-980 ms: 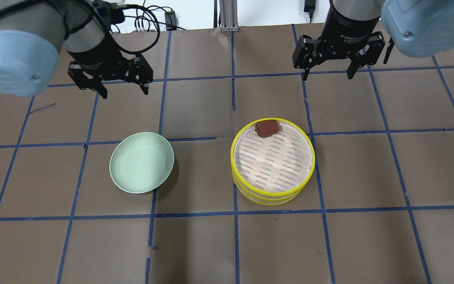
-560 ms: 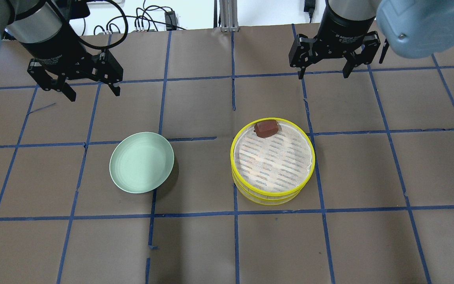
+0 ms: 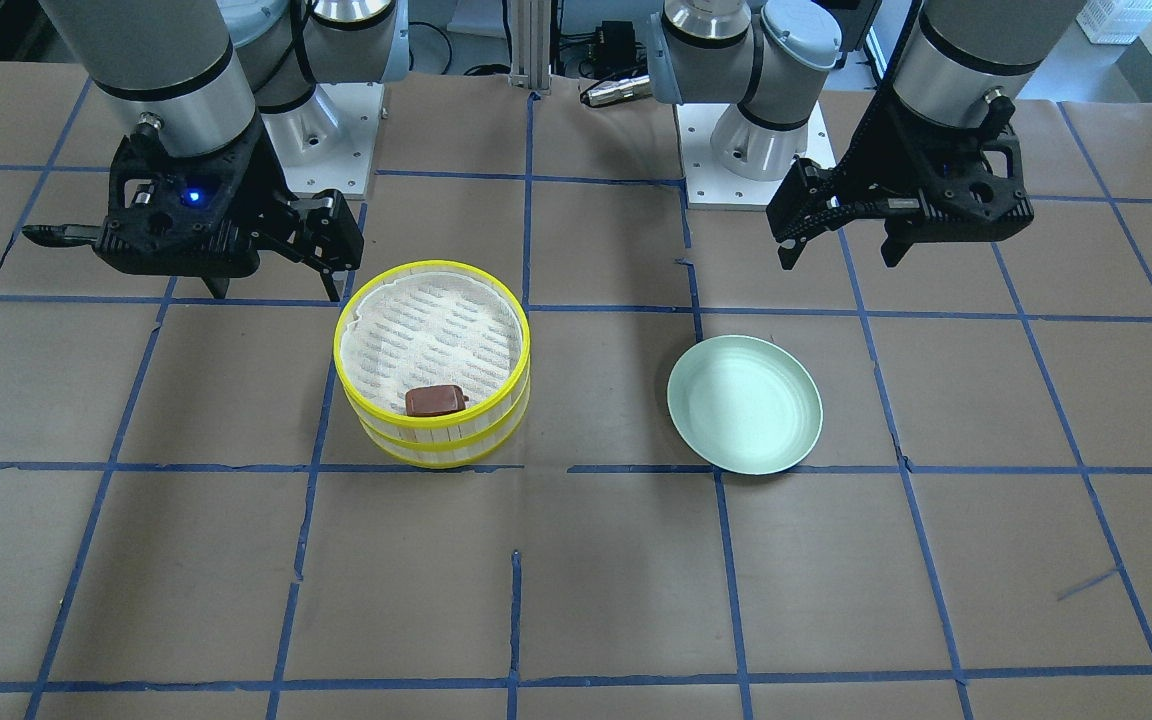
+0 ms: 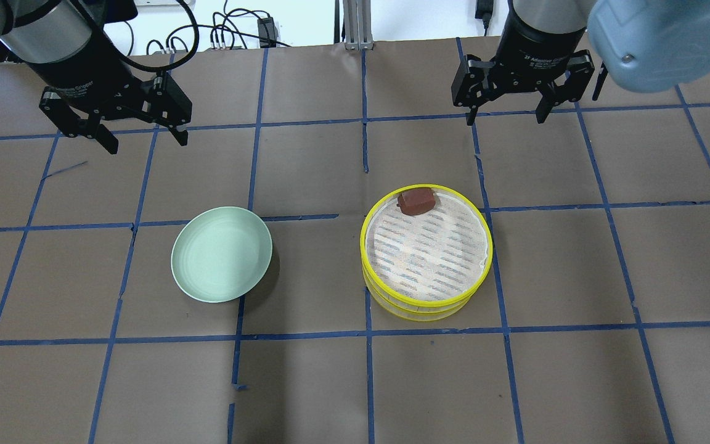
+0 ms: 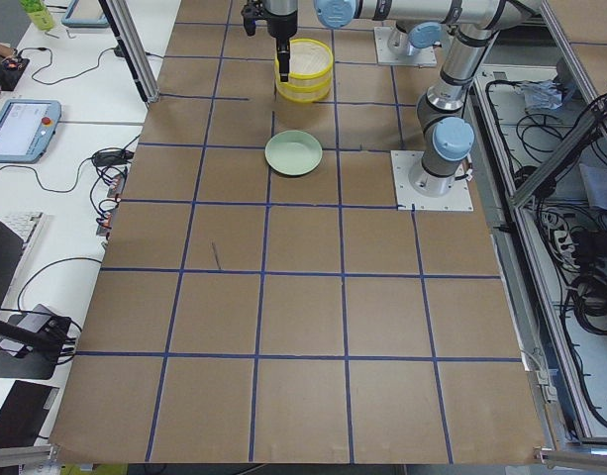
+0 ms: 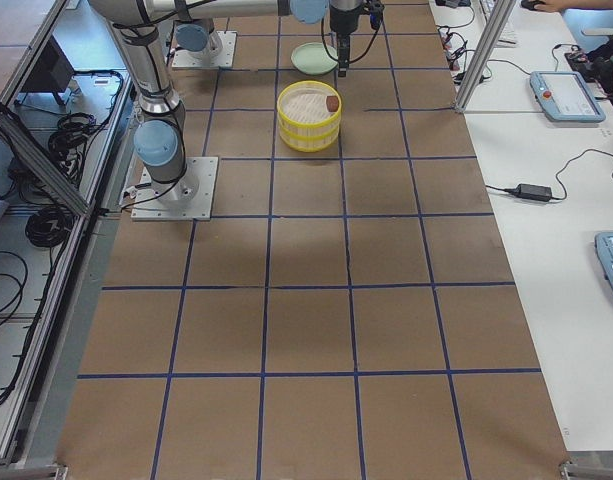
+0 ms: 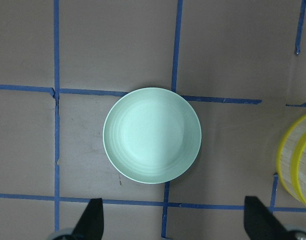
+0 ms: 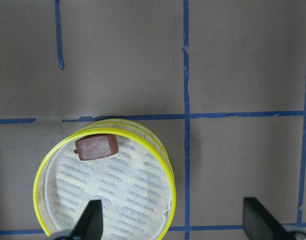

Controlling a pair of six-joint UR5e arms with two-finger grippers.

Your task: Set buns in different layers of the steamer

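Observation:
The two-tier steamer (image 4: 426, 301) with yellow rims stands stacked right of the table's middle; it also shows in the front view (image 3: 433, 445) and the right wrist view (image 8: 169, 192). The reddish-brown bun (image 4: 416, 201) lies on the top tier's white liner at its far edge; it also shows in the front view (image 3: 435, 401) and the right wrist view (image 8: 96, 147). The white bun is hidden. My left gripper (image 4: 143, 137) is open and empty, high above the table at far left. My right gripper (image 4: 505, 116) is open and empty, high beyond the steamer.
An empty pale green plate (image 4: 221, 253) lies left of the steamer; it also shows in the left wrist view (image 7: 152, 135) and the front view (image 3: 744, 403). Brown paper with blue tape lines covers the table. Cables and a post stand at the far edge.
My left arm has moved slightly left and up. My right gripper has stayed in place. The steamer, bun and plate have not moved.

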